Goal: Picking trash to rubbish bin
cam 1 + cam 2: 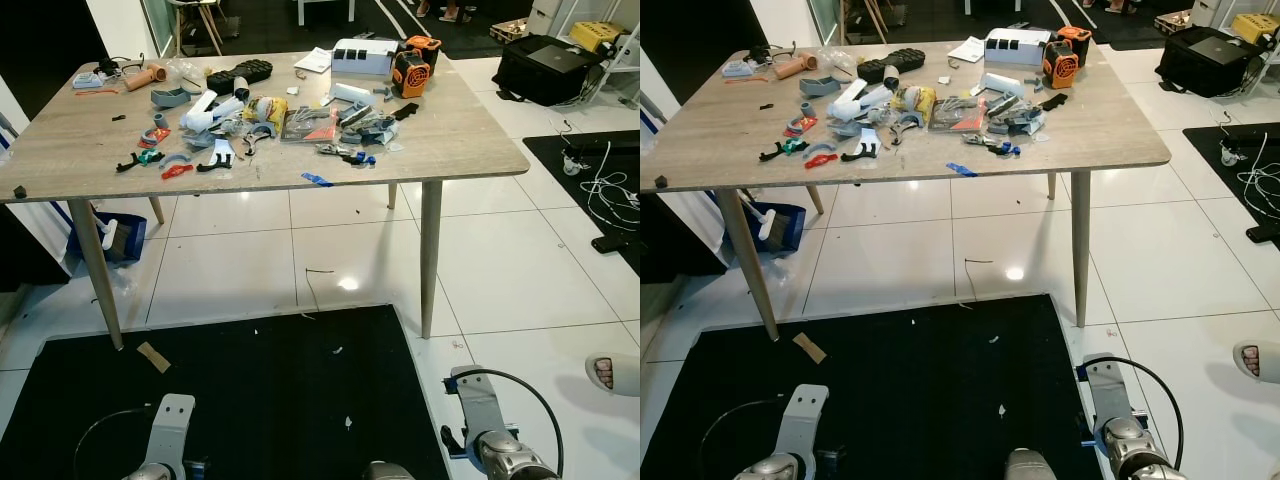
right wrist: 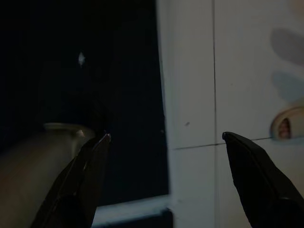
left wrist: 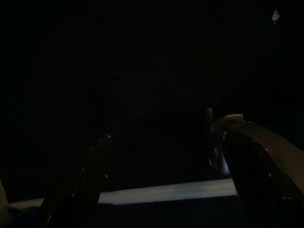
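Bits of trash lie on the floor: a brown cardboard scrap (image 1: pixel 153 357) on the black mat (image 1: pixel 260 400) and small white flecks (image 1: pixel 337 350) nearby. More litter and a blue tape piece (image 1: pixel 317 180) sit on the wooden table (image 1: pixel 470 150). A blue bin (image 1: pixel 112 238) stands under the table's left side. Both silver arms hang low, the left arm (image 1: pixel 168 428) and the right arm (image 1: pixel 488 418). The left gripper (image 3: pixel 166 135) is open over the dark mat. The right gripper (image 2: pixel 166 136) is open over the mat's edge and white tiles, holding nothing.
The table top is cluttered with plastic parts, an orange fan (image 1: pixel 411 68) and a white box (image 1: pixel 364 56). A person's sandalled foot (image 1: pixel 612 372) is at the right. A black bag (image 1: pixel 548 66) and cables (image 1: pixel 605 190) lie far right. Table legs (image 1: pixel 430 255) flank open tile floor.
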